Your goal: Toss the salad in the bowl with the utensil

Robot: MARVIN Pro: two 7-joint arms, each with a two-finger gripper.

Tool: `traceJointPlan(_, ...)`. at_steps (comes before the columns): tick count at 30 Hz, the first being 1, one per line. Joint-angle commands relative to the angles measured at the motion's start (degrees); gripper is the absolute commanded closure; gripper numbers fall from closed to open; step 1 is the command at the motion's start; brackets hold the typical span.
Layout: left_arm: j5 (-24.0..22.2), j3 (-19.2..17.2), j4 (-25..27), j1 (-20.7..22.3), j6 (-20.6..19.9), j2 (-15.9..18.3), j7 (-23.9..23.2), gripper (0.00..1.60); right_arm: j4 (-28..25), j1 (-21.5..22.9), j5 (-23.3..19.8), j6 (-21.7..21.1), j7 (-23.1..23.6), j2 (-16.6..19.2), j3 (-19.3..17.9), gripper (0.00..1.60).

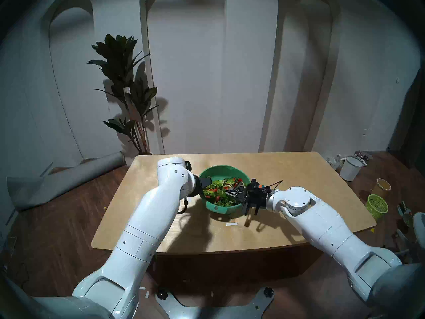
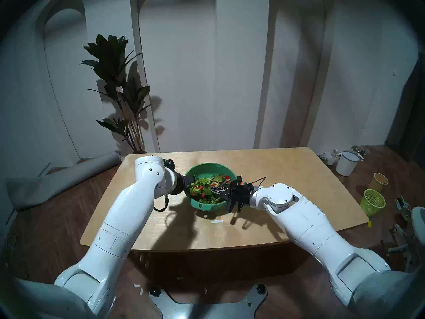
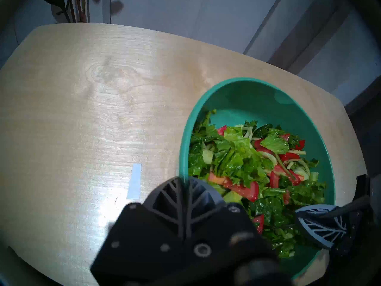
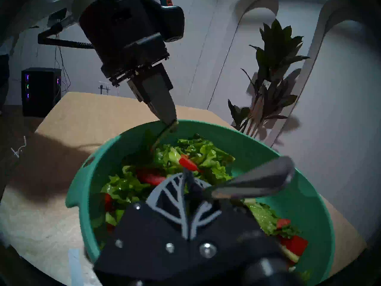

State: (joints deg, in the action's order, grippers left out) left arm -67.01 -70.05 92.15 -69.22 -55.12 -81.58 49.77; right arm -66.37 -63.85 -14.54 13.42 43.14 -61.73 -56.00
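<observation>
Now pinching the left rim of the bowl (image 1: 220,171) in the closed left gripper (image 3: 185,182), midway between the table's (image 1: 287,169) side edges; clamping the spoon (image 4: 257,180) in the right gripper (image 4: 186,176), just above the salad (image 3: 237,159).

Room reads dim on my end, bluish cast. Light's from above-front: hard arm shadows on the table (image 1: 287,173), glare patch on it in left wrist. Fisheye bends edges, dark vignette all round. Utensil (image 4: 255,181) motion-blurred; near gripper housings soft.
</observation>
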Motion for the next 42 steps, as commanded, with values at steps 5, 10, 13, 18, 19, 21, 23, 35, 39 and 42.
traceJointPlan(5,0.59,-0.14,1.77,1.71,0.12,-0.15,5.1,1.6,5.58,5.28,3.51,4.58,-0.44,-3.04,1.67,1.6)
traceJointPlan(10,0.2,-0.11,1.83,1.74,0.12,-0.21,5.84,1.6,7.09,6.73,4.21,5.83,-0.39,-3.4,2.07,1.6)
traceJointPlan(13,0.14,-0.09,1.83,1.76,0.12,-0.19,5.87,1.6,8.09,7.68,4.88,6.55,-0.57,-3.65,2.37,1.6)
traceJointPlan(18,-0.11,-0.05,1.85,1.79,0.12,-0.17,6.22,1.6,9.68,9.06,5.34,7.3,-0.64,-4.18,2.58,1.6)
traceJointPlan(19,-0.07,-0.04,1.84,1.79,0.12,-0.15,6.09,1.6,9.97,9.31,5.37,7.43,-0.61,-4.31,2.64,1.6)
traceJointPlan(21,-0.17,-0.01,1.84,1.81,0.12,-0.12,6.16,1.6,10.39,9.71,5.46,7.73,-0.62,-4.5,2.72,1.6)
traceJointPlan(23,-0.14,0.0,1.82,1.81,0.12,-0.07,5.99,1.6,10.61,10.14,5.49,7.77,-0.54,-4.66,2.72,1.6)
traceJointPlan(35,-0.38,0.11,1.77,1.88,0.12,0.11,5.88,1.6,11.95,12.37,5.8,8.17,0.12,-5.94,2.47,1.6)
traceJointPlan(39,-0.36,0.13,1.74,1.89,0.12,0.18,5.64,1.6,12.92,13.67,6.31,8.07,0.48,-6.31,2.52,1.6)
traceJointPlan(42,-0.57,0.14,1.76,1.91,0.12,0.15,6.04,1.6,13.92,14.39,6.58,8.04,0.55,-6.69,2.55,1.6)
